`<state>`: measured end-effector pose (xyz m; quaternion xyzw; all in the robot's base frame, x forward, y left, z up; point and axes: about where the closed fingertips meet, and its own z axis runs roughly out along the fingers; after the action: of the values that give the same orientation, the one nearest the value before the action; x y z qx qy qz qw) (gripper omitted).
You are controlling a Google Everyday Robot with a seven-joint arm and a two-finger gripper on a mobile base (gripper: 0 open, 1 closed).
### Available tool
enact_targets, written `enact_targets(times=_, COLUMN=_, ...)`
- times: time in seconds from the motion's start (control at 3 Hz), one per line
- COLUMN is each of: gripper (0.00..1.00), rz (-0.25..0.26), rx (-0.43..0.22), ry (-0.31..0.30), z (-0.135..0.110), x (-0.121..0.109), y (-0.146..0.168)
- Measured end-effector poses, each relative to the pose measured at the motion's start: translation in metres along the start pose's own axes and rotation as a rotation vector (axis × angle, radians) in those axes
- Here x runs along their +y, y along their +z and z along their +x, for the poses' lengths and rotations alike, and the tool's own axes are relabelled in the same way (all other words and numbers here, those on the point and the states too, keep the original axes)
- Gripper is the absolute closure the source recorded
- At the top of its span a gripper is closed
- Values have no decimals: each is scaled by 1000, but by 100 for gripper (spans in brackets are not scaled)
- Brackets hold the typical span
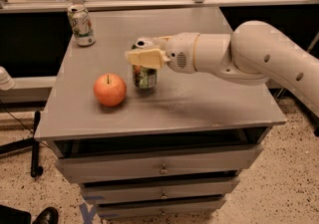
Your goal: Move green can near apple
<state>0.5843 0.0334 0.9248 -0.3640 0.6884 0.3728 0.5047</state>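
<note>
The green can (145, 77) stands upright near the middle of the grey cabinet top (199, 103), its silver top showing behind the finger. My gripper (143, 58) reaches in from the right and is opening around the can's upper half. A cream finger (147, 57) crosses the can's front. The orange-red apple (109, 89) lies just left of the can, with a small gap between them. The can rests on the top.
A mostly white can (81, 25) stands at the back left corner. My large cream arm (259, 56) spans the right side above the top. The cabinet has drawers (162, 168) below. A chair base (35, 143) and a shoe (47, 215) are on the floor at left.
</note>
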Motion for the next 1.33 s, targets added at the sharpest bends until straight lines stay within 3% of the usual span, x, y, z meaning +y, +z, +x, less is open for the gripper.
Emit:
enact_targets(times=0.33, gripper=0, rz=-10, rx=-10, ry=-8, z=-2, x=3, y=2)
enact_targets(times=0.67, gripper=0, rz=-15, rx=-14, ry=-10, z=-2, x=4, y=2)
enact_targets(times=1.0, gripper=0, rz=19, rx=-36, ry=-10, z=-8, x=-8, y=-8)
enact_targets(times=1.33, gripper=0, rz=127, rx=-62, ry=-52, z=-25, x=-45, y=-63)
